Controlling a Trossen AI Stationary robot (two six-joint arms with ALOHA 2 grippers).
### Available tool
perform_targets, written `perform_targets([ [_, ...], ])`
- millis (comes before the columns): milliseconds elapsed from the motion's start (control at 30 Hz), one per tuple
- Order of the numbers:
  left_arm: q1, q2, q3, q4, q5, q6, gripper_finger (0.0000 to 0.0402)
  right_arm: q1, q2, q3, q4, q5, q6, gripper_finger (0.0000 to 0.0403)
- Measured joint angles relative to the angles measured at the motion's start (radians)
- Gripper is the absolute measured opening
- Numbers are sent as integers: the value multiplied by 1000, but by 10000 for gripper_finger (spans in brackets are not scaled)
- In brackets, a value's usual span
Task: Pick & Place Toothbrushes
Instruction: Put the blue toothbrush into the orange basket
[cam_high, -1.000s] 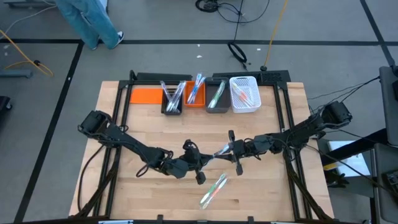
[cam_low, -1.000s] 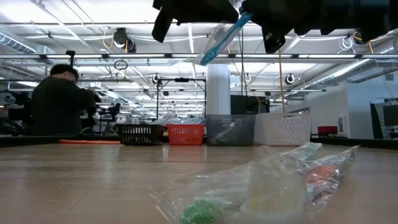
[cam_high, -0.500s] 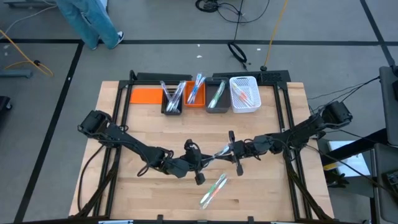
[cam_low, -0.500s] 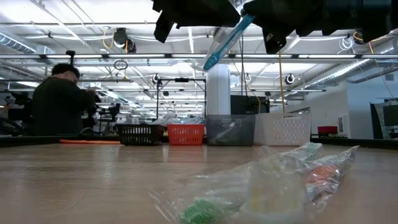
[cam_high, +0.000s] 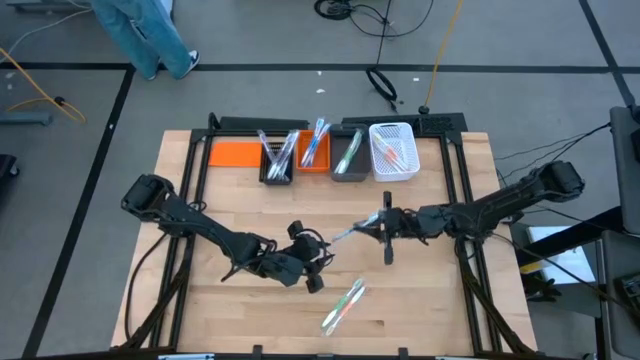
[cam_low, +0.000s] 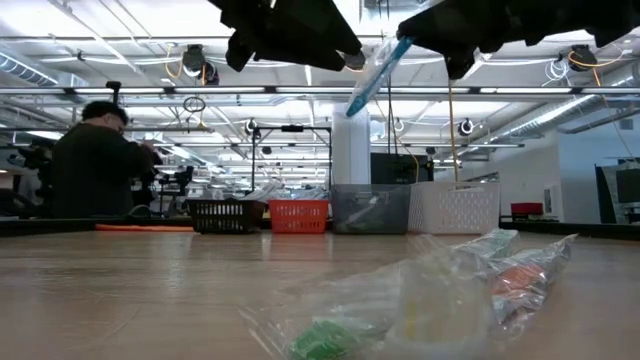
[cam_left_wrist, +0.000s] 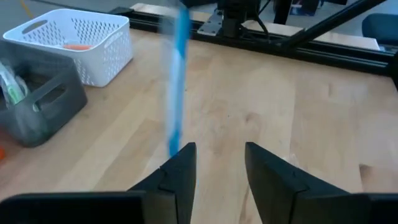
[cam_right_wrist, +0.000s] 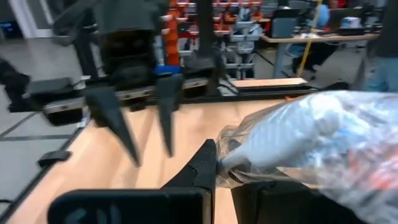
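I am seeing the left gripper hanging above mid-table with its fingers spread and holding nothing. Just beside it, the right gripper is reaching in from the right, pinching a wrapped blue toothbrush; its wrapper is hiding the fingertips. Two more wrapped toothbrushes are lying near the front edge. Four bins of toothbrushes are standing along the back.

Readable text: none in any view.
Labels or brands: none can be read on the bins or wrappers.
Numbers and signs: none can be read in the room behind.
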Motion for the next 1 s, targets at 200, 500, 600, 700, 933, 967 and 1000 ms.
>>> perform_targets([
  [200, 5, 0, 0, -3, 2, 0, 141, -101, -10, 40, -154, 2, 40, 14],
  [500, 46, 0, 0, -13, 2, -4, 141, -226, 42, 180, -351, -4, 6, 14],
  [600, 63, 0, 0, -22, 1, -19, 141, -256, 60, 212, -393, -3, -22, 14],
  [700, 79, 0, 0, -32, 1, -20, 141, -280, 83, 254, -422, -2, -42, 14],
  [933, 120, 1, 0, -64, -101, -16, 140, -288, 169, 323, -468, -9, -85, 14],
  [967, 125, 2, 0, -65, -121, -5, 140, -287, 178, 326, -472, -9, -86, 14],
  [1000, 131, 2, 0, -70, -140, 11, 140, -287, 188, 331, -474, -9, -87, 14],
])
